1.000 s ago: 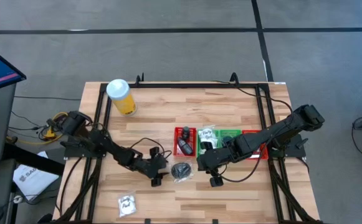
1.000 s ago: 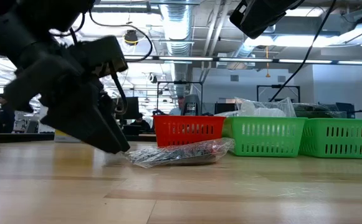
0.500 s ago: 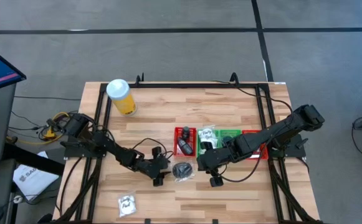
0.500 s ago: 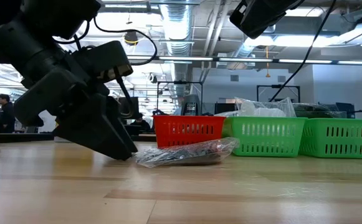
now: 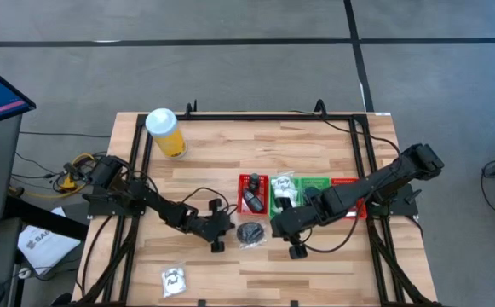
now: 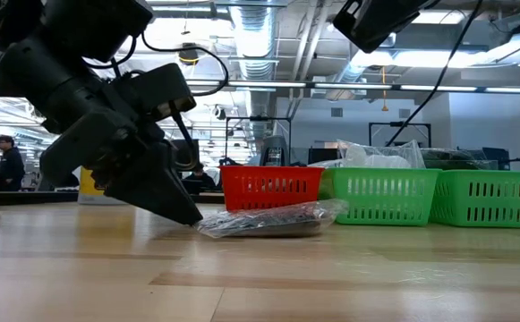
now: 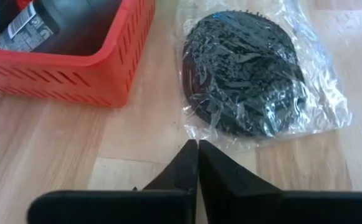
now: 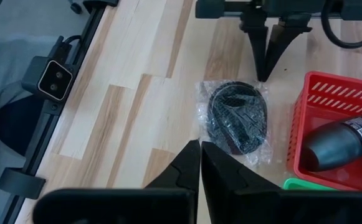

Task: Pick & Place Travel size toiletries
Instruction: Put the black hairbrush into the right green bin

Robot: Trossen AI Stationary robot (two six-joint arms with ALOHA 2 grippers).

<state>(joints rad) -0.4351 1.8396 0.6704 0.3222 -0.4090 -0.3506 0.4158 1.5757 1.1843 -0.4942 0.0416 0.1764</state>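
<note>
A clear bag (image 5: 249, 232) of black round pieces lies flat on the wooden table, just in front of the red tray (image 5: 253, 194). My left gripper (image 7: 197, 144) comes in low from the table's left and is shut at the bag's (image 7: 243, 68) edge. The low view shows its fingers (image 6: 181, 207) slanting down to the bag's end (image 6: 208, 228). My right gripper (image 8: 200, 146) is shut and hangs above the table, just right of the bag (image 8: 237, 118), touching nothing. A white sachet (image 5: 174, 278) lies by the near left edge. My left gripper pinches the bag's clear plastic border (image 7: 200, 135) between its two fingertips, on the side facing the table's left. The fingers slant down from the left. The bag lies flat on the table, its black contents (image 7: 243, 74) beyond the fingertips.
The red tray holds a dark bottle (image 7: 37, 25). A green tray (image 5: 302, 192) with white sachets stands beside it, and another red tray (image 5: 347, 189) shows partly under my right arm. A yellow cylinder with a white lid (image 5: 166, 132) stands at the far left.
My left gripper has crept toward the table's right, up to the bag, and has shut on its edge. The bag has been nudged a little to the right along the table.
</note>
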